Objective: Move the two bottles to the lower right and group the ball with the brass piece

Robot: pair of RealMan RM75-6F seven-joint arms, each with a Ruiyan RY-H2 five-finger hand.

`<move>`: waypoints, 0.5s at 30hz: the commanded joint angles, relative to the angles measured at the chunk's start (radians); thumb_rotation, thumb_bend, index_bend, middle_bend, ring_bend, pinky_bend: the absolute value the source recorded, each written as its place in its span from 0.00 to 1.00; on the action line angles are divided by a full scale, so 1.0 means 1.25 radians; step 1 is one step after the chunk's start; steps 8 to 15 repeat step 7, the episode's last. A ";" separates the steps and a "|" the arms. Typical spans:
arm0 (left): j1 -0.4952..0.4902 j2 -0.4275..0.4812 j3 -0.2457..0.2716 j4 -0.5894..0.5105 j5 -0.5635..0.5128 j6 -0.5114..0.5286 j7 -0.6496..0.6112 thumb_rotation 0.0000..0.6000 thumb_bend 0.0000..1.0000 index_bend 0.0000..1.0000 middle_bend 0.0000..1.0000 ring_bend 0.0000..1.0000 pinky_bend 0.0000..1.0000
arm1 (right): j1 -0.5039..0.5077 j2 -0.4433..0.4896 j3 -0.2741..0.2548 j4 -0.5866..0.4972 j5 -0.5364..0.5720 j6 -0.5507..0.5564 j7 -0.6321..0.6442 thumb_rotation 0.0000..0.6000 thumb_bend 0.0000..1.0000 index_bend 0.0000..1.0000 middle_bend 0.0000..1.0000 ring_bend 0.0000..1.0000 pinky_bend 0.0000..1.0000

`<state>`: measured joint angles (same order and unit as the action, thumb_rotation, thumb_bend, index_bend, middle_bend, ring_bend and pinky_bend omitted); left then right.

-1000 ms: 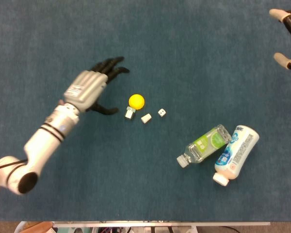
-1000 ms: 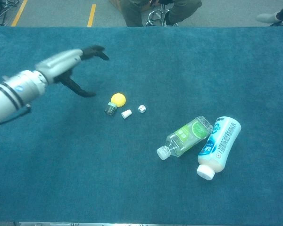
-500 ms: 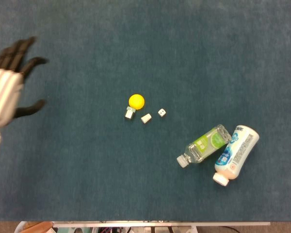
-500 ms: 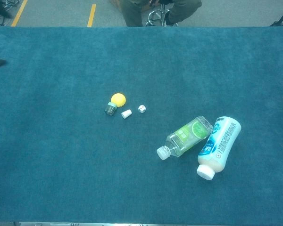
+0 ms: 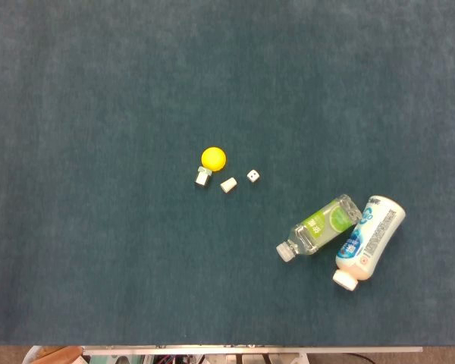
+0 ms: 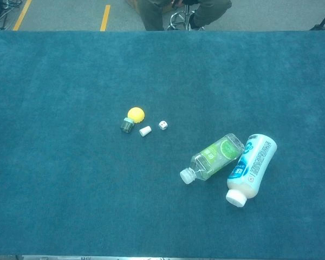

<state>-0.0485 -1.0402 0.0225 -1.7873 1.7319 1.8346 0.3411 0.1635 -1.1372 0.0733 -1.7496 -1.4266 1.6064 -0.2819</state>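
Neither robot hand shows in the head view or the chest view, so I cannot tell how their fingers are set.

On the blue worktop point(image 5: 98, 91) the yellow ball point(image 5: 213, 158) sits near the middle. It touches the small brass piece point(image 5: 203, 177), which lies just below it and a bit to the left. A little white cap point(image 5: 228, 184) lies just to the right of the brass piece. A tiny white dice point(image 5: 252, 176) with dark dots sits just to the right of the cap.

Both bottles lie on their sides in the lower right part of the worktop. The clear bottle point(image 5: 319, 226) has a green label, and its white lid points down and to the left. The white bottle point(image 5: 368, 240) has a blue label, and its lid points down too. The two bottles touch at their top ends.

In the chest view, someone's legs and a stool show past the far edge of the worktop.
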 commanded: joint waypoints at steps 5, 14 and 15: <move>0.071 -0.018 0.008 0.069 -0.040 0.052 -0.082 1.00 0.16 0.32 0.15 0.12 0.18 | -0.047 -0.029 0.001 0.015 0.023 0.029 0.039 1.00 0.00 0.41 0.43 0.31 0.40; 0.077 -0.015 0.010 0.072 -0.052 0.041 -0.086 1.00 0.16 0.32 0.15 0.12 0.18 | -0.046 -0.034 0.005 0.022 0.030 0.020 0.048 1.00 0.00 0.41 0.43 0.31 0.40; 0.077 -0.015 0.010 0.072 -0.052 0.041 -0.086 1.00 0.16 0.32 0.15 0.12 0.18 | -0.046 -0.034 0.005 0.022 0.030 0.020 0.048 1.00 0.00 0.41 0.43 0.31 0.40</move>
